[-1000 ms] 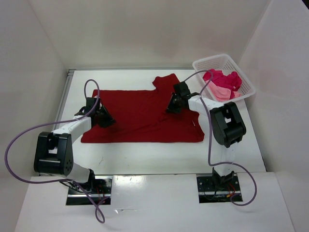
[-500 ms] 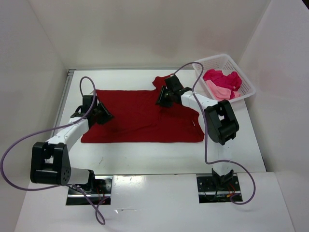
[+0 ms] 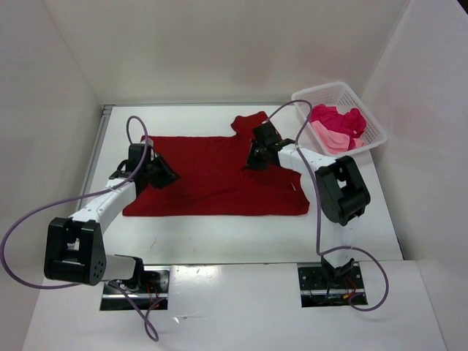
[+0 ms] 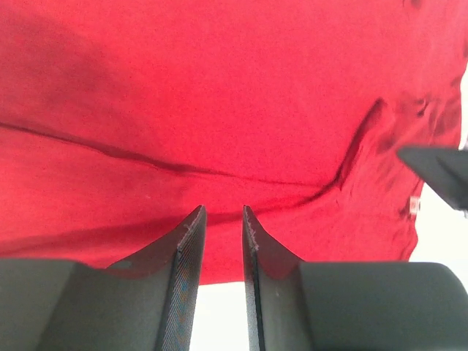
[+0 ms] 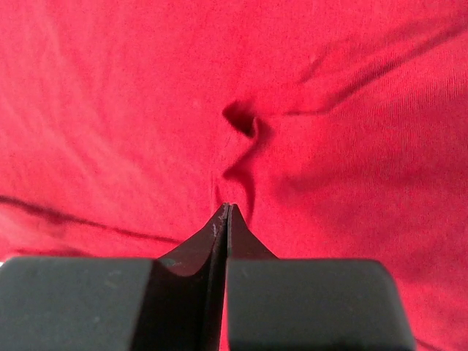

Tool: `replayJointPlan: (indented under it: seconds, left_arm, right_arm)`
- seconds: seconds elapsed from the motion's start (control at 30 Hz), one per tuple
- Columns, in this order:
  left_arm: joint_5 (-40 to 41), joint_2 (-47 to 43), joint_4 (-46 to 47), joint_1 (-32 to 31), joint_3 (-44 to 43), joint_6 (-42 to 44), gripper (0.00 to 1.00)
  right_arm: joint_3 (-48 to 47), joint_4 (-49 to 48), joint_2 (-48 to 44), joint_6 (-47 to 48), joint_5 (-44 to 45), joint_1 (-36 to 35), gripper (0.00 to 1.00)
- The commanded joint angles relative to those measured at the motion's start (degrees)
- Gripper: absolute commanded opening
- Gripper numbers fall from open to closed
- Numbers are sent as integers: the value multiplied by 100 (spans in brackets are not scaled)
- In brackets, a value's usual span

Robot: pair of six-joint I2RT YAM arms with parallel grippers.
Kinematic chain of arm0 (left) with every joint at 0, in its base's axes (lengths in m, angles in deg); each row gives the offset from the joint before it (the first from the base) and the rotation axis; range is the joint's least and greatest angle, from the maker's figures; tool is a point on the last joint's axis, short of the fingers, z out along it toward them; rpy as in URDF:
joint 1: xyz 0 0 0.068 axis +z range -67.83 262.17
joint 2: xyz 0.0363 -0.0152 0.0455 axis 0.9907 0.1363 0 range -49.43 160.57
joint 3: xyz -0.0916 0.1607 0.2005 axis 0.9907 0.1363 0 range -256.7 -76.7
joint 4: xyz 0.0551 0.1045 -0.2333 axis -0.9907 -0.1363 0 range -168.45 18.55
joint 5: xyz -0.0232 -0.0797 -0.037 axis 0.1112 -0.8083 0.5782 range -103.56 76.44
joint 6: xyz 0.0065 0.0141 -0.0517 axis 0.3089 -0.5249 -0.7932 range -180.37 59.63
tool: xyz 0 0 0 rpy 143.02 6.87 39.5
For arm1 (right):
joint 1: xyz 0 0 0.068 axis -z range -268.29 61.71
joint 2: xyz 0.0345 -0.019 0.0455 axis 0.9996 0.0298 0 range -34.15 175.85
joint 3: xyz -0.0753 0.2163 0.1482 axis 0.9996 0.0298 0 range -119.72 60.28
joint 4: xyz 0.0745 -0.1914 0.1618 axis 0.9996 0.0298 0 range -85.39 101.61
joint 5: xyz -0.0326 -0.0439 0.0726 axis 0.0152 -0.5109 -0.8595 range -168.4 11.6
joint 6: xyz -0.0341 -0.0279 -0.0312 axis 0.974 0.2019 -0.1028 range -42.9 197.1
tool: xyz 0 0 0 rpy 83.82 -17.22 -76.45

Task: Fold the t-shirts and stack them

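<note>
A dark red t-shirt (image 3: 212,175) lies spread flat on the white table, one sleeve pointing to the back. My left gripper (image 3: 167,178) hovers over its left part. In the left wrist view this gripper (image 4: 223,210) is open by a narrow gap, with nothing between the fingers and the red cloth (image 4: 219,95) beyond. My right gripper (image 3: 251,162) is down on the shirt near the collar. In the right wrist view it (image 5: 227,206) is shut, tips pinching a small pucker (image 5: 245,128) of cloth. A light pink t-shirt (image 3: 329,137) and a magenta t-shirt (image 3: 340,119) lie crumpled in the basket.
A white lattice basket (image 3: 374,131) stands at the back right corner of the table. White walls close in the table (image 3: 219,234) on the left, back and right. Purple cables loop from both arms. A dark gripper tip (image 4: 439,168) shows at the right of the left wrist view.
My right gripper reached farther back-left over the shirt, then came back slightly and now sits shut on the cloth. The left gripper has shifted a little to the right.
</note>
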Motion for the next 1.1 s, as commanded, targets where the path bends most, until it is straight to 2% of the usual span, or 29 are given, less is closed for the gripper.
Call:
replayJointPlan:
  seconds: [0.0,0.2,0.47,0.53,0.63,0.73,0.77,0.87,1.0,1.07]
  left_arm:
    - [-208,99,186,-234,50,-18,34]
    - [-261,151,186,-665,268,-71,34]
    - [-201,-42,20,-718,471,-63,34]
    - [-139,-42,19,-718,349,7,34]
    - [81,361,-129,-718,-396,157,37]
    - [231,949,-130,-140,-1232,272,40]
    - [-47,1282,-26,97,-1382,211,40]
    - [-156,1784,160,889,-1979,61,33]
    - [334,2611,336,1408,-2612,61,33]
    - [416,3101,266,1628,-2911,113,39]
  right_arm:
    - [-345,43,379,92,250,-16,1]
    - [-1039,51,1029,92,119,-16,1]
    - [-2068,253,1540,-12,-14,-130,1]
    - [-2200,325,1628,-13,-14,-130,1]
    - [-2271,430,1541,-13,170,-130,2]
    - [-2271,430,1260,197,355,-130,4]
    - [-2323,430,1258,346,416,-130,5]
    - [-2630,658,1311,627,566,-25,5]
    - [-3219,729,1706,821,619,124,5]
    - [-3693,729,2029,822,619,186,7]
